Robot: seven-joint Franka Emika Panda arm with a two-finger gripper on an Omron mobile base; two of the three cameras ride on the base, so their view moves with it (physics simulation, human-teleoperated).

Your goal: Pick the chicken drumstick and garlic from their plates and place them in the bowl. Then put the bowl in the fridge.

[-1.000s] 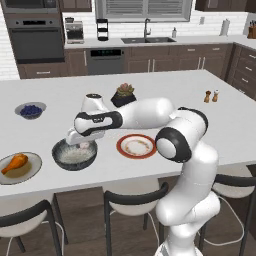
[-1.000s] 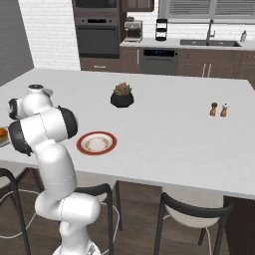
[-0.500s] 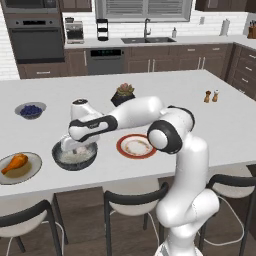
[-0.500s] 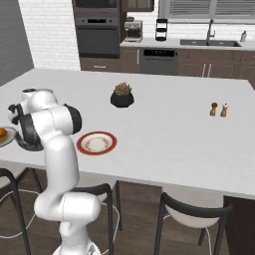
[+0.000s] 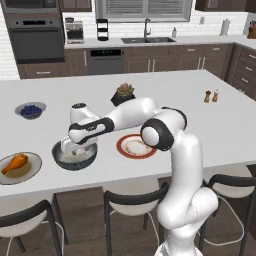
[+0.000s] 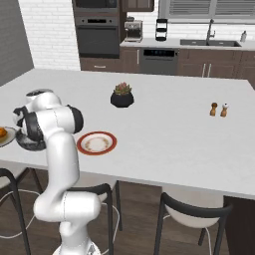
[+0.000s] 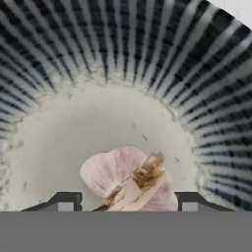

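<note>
My gripper (image 7: pixel 128 202) hangs just above the wide dark bowl (image 5: pixel 59 154), shut on the whitish-pink garlic (image 7: pixel 128 177), which sits between its two fingertips (image 7: pixel 66 201) over the bowl's speckled pale floor (image 7: pixel 98 118). In the left base view the hand (image 5: pixel 76 144) is low over the bowl. The orange-brown chicken drumstick (image 5: pixel 14 161) lies on the beige-grey plate (image 5: pixel 29 171) left of the bowl. The white red-rimmed plate (image 5: pixel 135 146) right of the bowl is bare. The fridge is out of view.
A small blueberry bowl (image 5: pixel 31 110) sits at the counter's far left, a black plant pot (image 5: pixel 124 94) behind the arm, and salt and pepper shakers (image 5: pixel 211 96) far right. Stools (image 5: pixel 135 200) line the counter's near edge.
The arm has swung a little left and lower, bringing the garlic over the bowl's middle. The grip has stayed the same.
</note>
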